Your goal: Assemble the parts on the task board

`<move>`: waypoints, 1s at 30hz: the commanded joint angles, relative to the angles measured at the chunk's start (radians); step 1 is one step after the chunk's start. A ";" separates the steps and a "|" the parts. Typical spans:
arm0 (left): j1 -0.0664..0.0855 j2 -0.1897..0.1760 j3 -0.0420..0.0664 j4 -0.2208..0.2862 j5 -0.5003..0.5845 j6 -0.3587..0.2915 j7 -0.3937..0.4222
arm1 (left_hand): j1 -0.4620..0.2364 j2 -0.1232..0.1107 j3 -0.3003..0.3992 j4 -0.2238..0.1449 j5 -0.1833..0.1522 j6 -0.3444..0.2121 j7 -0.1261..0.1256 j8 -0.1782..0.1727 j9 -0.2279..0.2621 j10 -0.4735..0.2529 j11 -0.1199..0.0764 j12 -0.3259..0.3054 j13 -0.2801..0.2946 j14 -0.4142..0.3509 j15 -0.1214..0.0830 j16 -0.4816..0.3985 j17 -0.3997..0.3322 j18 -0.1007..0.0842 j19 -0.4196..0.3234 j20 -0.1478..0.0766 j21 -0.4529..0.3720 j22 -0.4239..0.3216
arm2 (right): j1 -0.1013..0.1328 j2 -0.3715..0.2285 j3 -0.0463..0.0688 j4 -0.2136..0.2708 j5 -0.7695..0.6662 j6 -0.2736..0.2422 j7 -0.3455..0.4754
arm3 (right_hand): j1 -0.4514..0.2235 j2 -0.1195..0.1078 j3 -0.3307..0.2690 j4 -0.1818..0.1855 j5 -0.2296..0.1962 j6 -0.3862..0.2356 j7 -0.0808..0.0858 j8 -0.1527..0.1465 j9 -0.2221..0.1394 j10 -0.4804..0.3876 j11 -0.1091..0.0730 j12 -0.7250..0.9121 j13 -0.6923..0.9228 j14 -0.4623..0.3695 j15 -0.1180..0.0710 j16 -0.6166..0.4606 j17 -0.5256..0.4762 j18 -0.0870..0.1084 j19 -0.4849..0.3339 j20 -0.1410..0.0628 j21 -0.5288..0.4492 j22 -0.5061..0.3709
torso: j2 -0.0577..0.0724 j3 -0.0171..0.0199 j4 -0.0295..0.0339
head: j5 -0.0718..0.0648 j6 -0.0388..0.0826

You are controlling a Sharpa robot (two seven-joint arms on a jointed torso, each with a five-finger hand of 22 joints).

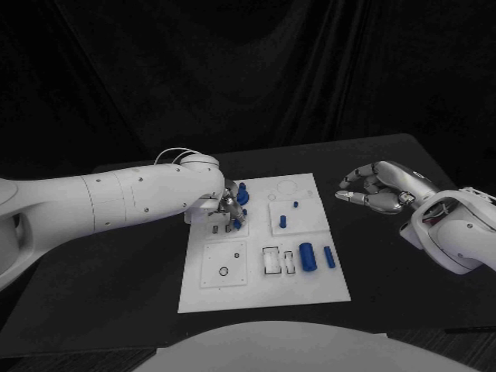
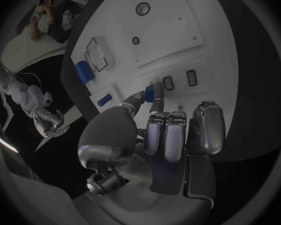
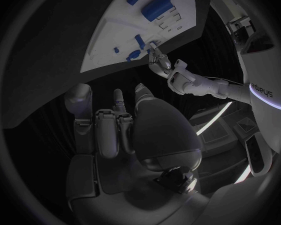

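While the left hand [image 1: 224, 209] pinches a small blue part [image 2: 150, 93] over the task board [image 1: 304, 291] in the middle of the counter [image 1: 114, 310], the right hand [image 1: 377, 188] hovers off the board's far right corner, fingers curled, holding nothing. Two blue cylinders [image 1: 308, 256] lie near the board's right edge.

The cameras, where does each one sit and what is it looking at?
Head view: on the robot's head, looking down at the task board; both arms enter.
Left wrist view: behind the left hand, which pinches a blue part over the board.
Right wrist view: behind the right hand, hovering off the board.
All share the board.
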 commanded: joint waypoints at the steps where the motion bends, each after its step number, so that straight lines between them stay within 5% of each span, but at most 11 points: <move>1: -0.002 -0.001 0.001 0.001 -0.001 0.003 0.013 | -0.005 -0.018 0.055 -0.024 0.022 -0.001 -0.001 -0.007 0.005 0.103 -0.007 0.003 0.262 0.104 -0.005 0.003 0.263 0.001 -0.001 -0.005 -0.007 0.101 | -0.003 0.000 0.001 0.000 -0.002 0.004 -0.010 | 0.012 0.000 -0.001 -0.003 0.007 0.007 0.002 0.006 -0.002 0.087 0.004 -0.007 0.241 0.059 0.007 -0.005 0.128 -0.002 0.003 0.001 -0.005 0.111 | 0.000 -0.0003 -0.0002 | 0.002 0.000; 12: -0.002 -0.015 0.001 0.014 -0.001 -0.026 0.017 | -0.037 -0.038 0.179 -0.075 0.063 -0.001 0.002 -0.010 0.026 0.103 -0.006 0.003 0.262 0.104 -0.004 0.003 0.263 0.000 0.002 -0.004 -0.010 0.108 | -0.004 -0.004 0.001 0.000 -0.002 0.007 -0.010 | 0.017 0.000 0.000 -0.004 0.010 0.007 0.003 0.006 -0.003 0.087 0.005 -0.008 0.240 0.058 0.008 -0.006 0.127 -0.002 0.002 0.002 -0.008 0.110 | 0.000 -0.0008 -0.0008 | 0.003 0.000; 30: -0.002 -0.101 0.001 0.071 -0.001 -0.112 -0.030 | -0.095 -0.049 0.217 -0.061 0.062 0.026 -0.007 0.009 0.054 0.103 -0.014 0.003 0.262 0.104 -0.011 0.003 0.263 -0.003 0.019 -0.009 -0.002 0.121 | -0.004 -0.010 0.001 0.002 -0.002 0.009 -0.013 | 0.022 0.000 0.001 -0.006 0.012 0.008 0.003 0.006 -0.004 0.083 0.005 -0.013 0.235 0.056 0.008 -0.010 0.121 -0.001 0.000 0.002 -0.016 0.108 | 0.000 0.0003 -0.0001 | 0.009 0.000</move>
